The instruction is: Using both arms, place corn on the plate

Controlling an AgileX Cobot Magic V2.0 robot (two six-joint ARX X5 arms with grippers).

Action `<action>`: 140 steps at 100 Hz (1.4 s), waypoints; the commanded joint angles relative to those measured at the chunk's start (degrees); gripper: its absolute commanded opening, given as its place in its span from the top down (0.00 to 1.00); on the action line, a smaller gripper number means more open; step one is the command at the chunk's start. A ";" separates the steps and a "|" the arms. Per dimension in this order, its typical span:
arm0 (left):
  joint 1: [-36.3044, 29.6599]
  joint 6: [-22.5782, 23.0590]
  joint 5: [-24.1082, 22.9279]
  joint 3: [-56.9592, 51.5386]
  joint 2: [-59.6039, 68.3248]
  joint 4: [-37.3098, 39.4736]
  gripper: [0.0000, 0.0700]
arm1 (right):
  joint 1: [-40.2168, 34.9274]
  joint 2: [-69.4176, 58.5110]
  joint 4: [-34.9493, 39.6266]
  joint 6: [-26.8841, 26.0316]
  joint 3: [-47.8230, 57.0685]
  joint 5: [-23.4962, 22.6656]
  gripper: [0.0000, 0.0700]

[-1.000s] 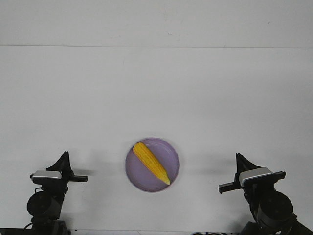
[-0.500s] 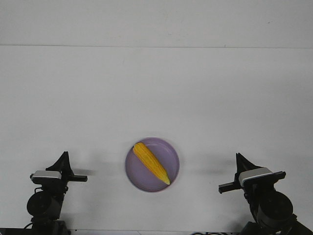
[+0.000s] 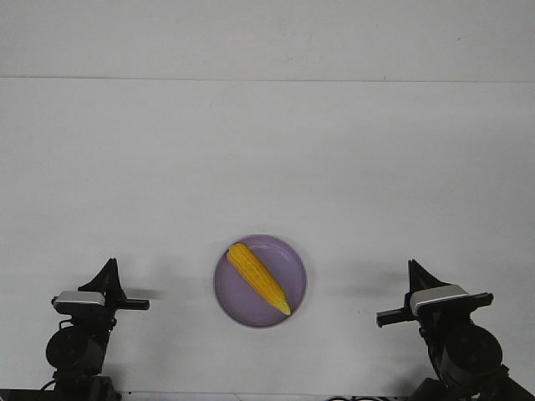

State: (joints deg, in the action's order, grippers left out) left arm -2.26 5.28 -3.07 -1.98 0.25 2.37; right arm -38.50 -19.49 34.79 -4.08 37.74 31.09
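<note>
The yellow-orange corn cob lies diagonally inside the round lavender plate, its pointed end toward the near right rim. My left gripper is at the near left of the table, well apart from the plate, its fingers together in a point and holding nothing. My right gripper is at the near right, also well apart from the plate, fingers together and holding nothing.
A plain white table stretches away behind the plate to a seam line at the back. Both black arm bases sit at the near edge, left and right.
The right arm has shifted slightly to the right. The corn, the plate and the left arm have not moved.
</note>
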 commanded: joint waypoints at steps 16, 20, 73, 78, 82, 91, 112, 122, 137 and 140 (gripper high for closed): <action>0.04 0.70 0.07 1.18 -0.09 0.59 0.98 | 23.30 4.20 -11.26 5.75 -9.31 -16.83 0.98; 0.04 0.70 0.07 1.18 -0.09 0.59 0.98 | 27.58 5.81 -14.67 6.60 -12.57 -21.03 0.98; 0.04 0.70 0.07 1.18 -0.09 0.61 0.98 | 43.45 19.41 -27.02 4.96 -37.03 -31.12 0.98; 0.04 0.70 0.09 1.18 -0.09 0.61 0.98 | 43.45 19.41 -27.21 4.98 -37.03 -31.12 0.98; 0.04 0.70 0.07 1.18 -0.09 0.63 0.98 | 43.45 19.41 -27.21 4.96 -37.03 -31.15 0.98; 0.04 0.70 0.07 1.18 -0.09 0.63 0.98 | 43.45 19.41 -27.52 4.92 -37.03 -31.17 0.98; 0.04 0.70 0.07 1.18 -0.09 0.66 0.98 | 43.45 19.41 -28.81 4.96 -37.03 -31.12 0.98; 0.04 0.70 0.07 1.18 -0.09 0.63 0.98 | 43.45 19.41 -28.79 4.96 -37.00 -31.12 0.98; 0.04 0.70 0.07 1.18 -0.09 0.63 0.98 | 43.45 19.41 -28.79 4.96 -37.00 -31.12 0.98; 0.04 0.70 0.07 1.18 -0.09 0.63 0.98 | 43.45 19.41 -28.79 4.96 -37.00 -31.12 0.98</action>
State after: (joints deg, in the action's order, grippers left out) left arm -2.26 5.30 -3.05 -1.98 0.25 2.39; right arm 4.89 -0.10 6.59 1.65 0.91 0.03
